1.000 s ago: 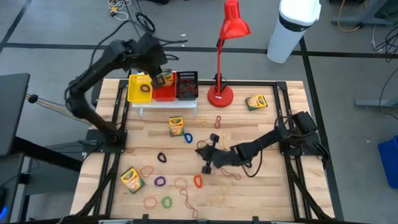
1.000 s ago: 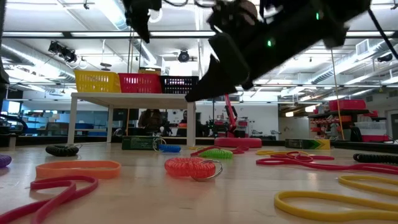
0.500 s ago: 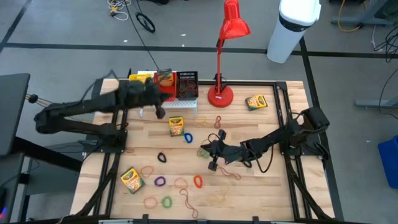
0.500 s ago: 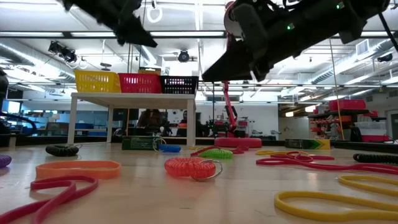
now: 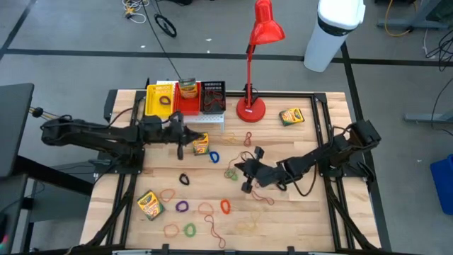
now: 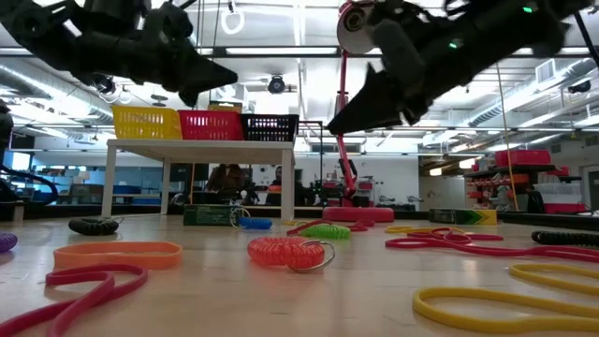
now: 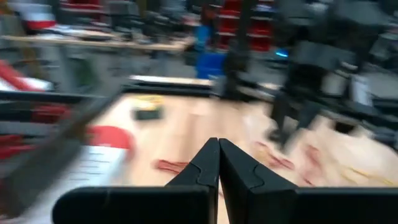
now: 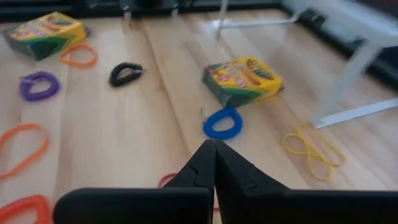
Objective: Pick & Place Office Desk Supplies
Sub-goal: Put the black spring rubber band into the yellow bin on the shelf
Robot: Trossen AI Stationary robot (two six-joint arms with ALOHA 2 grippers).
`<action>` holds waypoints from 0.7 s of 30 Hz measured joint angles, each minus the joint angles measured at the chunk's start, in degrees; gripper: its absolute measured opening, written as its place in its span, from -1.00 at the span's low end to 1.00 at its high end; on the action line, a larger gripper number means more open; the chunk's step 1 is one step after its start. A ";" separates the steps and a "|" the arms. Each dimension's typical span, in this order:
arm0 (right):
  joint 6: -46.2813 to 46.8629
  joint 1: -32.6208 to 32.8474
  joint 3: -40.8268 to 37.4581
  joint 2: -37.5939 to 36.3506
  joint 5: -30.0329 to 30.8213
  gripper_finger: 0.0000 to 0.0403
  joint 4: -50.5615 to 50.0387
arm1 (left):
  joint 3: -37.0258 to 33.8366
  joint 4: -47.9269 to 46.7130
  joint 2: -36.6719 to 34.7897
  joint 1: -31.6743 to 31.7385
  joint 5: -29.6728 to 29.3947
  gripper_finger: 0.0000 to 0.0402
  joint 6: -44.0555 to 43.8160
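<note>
Crayon box [image 8: 242,79] looks light and stiff (take its long sides); right claw [image 8: 214,146] and left claw [image 7: 218,144] both pinched closed, empty

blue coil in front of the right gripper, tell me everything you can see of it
The blue coil is a small loop of spiralled cord, plastic by the look of it, lying flat on the wooden table. It forms a closed ring with a thin metal ring at one side. It lies close beside a green-and-yellow crayon box, possibly touching its edge. From above it shows near the table's middle. Nothing grips it.
</note>
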 joint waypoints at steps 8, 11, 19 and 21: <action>-0.08 5.64 -12.99 -0.22 2.71 -0.95 21.13 | -0.23 0.28 4.86 -15.06 -6.27 -0.96 3.04; 3.51 6.67 -16.74 -0.24 4.36 -0.94 24.99 | -0.15 0.18 6.42 -21.12 -14.35 -0.94 1.35; 8.12 6.83 -19.44 -0.26 6.85 -0.93 26.55 | 6.19 -21.29 8.98 -35.04 -29.09 -0.81 -8.71; 8.12 6.85 -19.44 -0.26 6.84 -0.93 26.93 | 10.23 -32.41 9.90 -37.66 -30.28 -0.74 -13.79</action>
